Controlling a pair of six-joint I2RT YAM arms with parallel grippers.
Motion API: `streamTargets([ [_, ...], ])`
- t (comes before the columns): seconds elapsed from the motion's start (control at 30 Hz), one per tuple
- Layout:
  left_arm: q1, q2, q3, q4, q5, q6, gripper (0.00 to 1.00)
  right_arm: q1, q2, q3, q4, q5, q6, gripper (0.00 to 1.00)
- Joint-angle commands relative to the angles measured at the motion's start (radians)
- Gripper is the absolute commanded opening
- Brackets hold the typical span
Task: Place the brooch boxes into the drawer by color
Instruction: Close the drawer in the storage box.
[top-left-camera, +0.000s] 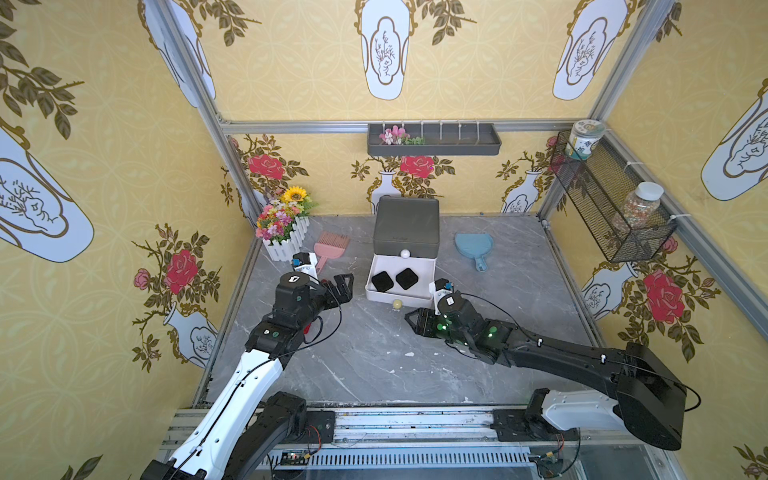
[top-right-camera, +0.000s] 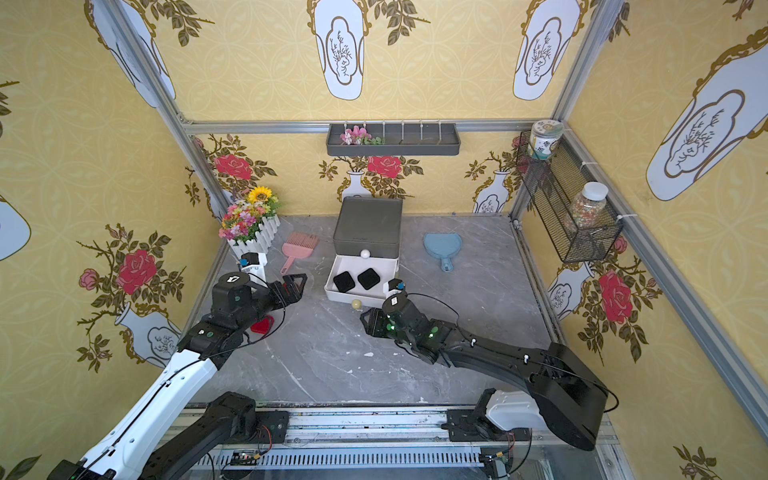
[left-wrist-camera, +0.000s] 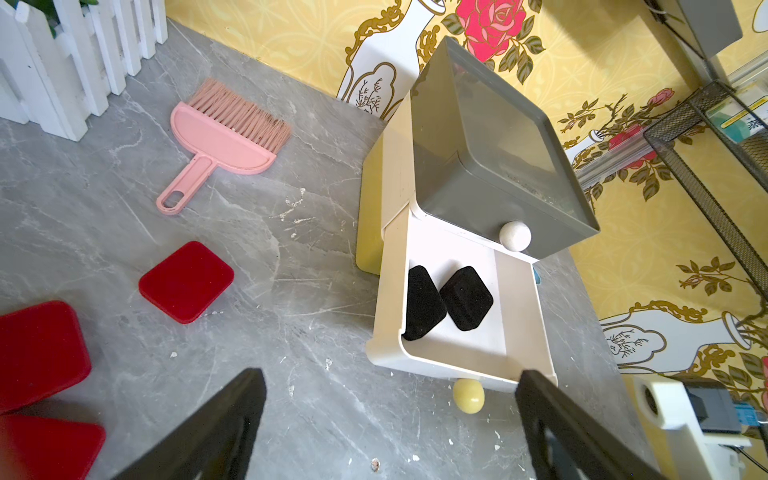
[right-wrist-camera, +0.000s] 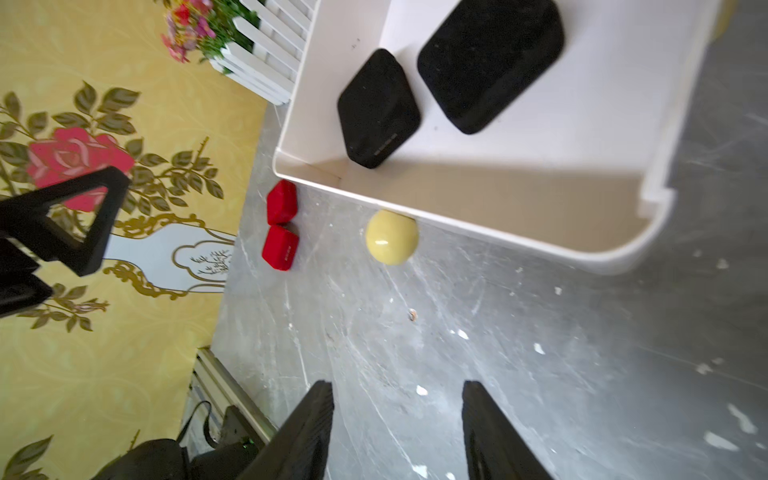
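The drawer (top-left-camera: 406, 232) (top-right-camera: 368, 232) stands at the back middle with its white tier (top-left-camera: 399, 297) pulled out. Two black brooch boxes (top-left-camera: 382, 281) (top-left-camera: 406, 278) lie inside it, and the right wrist view shows them too (right-wrist-camera: 378, 110) (right-wrist-camera: 490, 62). Three red brooch boxes (left-wrist-camera: 186, 281) (left-wrist-camera: 39, 353) (left-wrist-camera: 45, 446) lie on the table under my left arm. My left gripper (top-left-camera: 347, 286) (left-wrist-camera: 390, 376) is wide open and empty, left of the open tier. My right gripper (top-left-camera: 409, 318) (right-wrist-camera: 397, 384) hangs open and empty, just in front of the yellowish knob (right-wrist-camera: 391, 237).
A pink brush (top-left-camera: 330, 245) lies left of the drawer chest and a blue dustpan (top-left-camera: 471, 245) right of it. A white fence planter with flowers (top-left-camera: 282, 232) fills the back left corner. A grey wall tray (top-left-camera: 434, 139) and a wire basket (top-left-camera: 611, 199) holding jars hang on the walls.
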Motion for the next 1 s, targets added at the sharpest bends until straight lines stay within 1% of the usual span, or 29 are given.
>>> streamTargets([
  [0.0, 0.0, 0.004, -0.004, -0.01, -0.002, 0.0, 1.0, 0.003, 0.03, 0.011, 0.139, 0.059, 0.055, 0.48],
  [0.13, 0.0, -0.001, -0.004, -0.009, -0.011, 0.004, 1.0, 0.002, 0.077, 0.056, 0.093, 0.078, 0.052, 0.39],
  [0.27, 0.0, 0.006, -0.003, -0.009, -0.005, 0.004, 1.0, 0.002, 0.121, 0.066, 0.104, 0.086, 0.057, 0.32],
  [0.33, 0.0, 0.006, -0.003, -0.01, -0.005, 0.003, 1.0, 0.002, 0.138, 0.066, 0.108, 0.103, 0.056, 0.25],
  [0.4, -0.001, 0.004, -0.002, -0.009, -0.007, 0.004, 1.0, 0.003, 0.151, 0.067, 0.105, 0.114, 0.053, 0.21],
  [0.57, 0.001, 0.004, -0.003, -0.009, -0.005, 0.004, 1.0, 0.0, 0.156, 0.061, 0.101, 0.154, 0.038, 0.08],
  [0.6, -0.001, 0.004, -0.003, -0.01, -0.004, 0.003, 1.0, -0.003, 0.159, 0.063, 0.099, 0.158, 0.033, 0.08],
  [0.7, 0.0, 0.003, -0.003, -0.011, -0.003, 0.004, 1.0, -0.01, 0.165, 0.071, 0.087, 0.168, 0.019, 0.01],
  [0.77, 0.0, 0.002, -0.003, -0.012, -0.004, 0.004, 1.0, -0.018, 0.171, 0.077, 0.07, 0.174, 0.011, 0.0],
  [0.97, 0.0, 0.001, -0.003, -0.014, -0.004, 0.004, 1.0, -0.071, 0.181, 0.077, 0.076, 0.174, -0.013, 0.0],
])
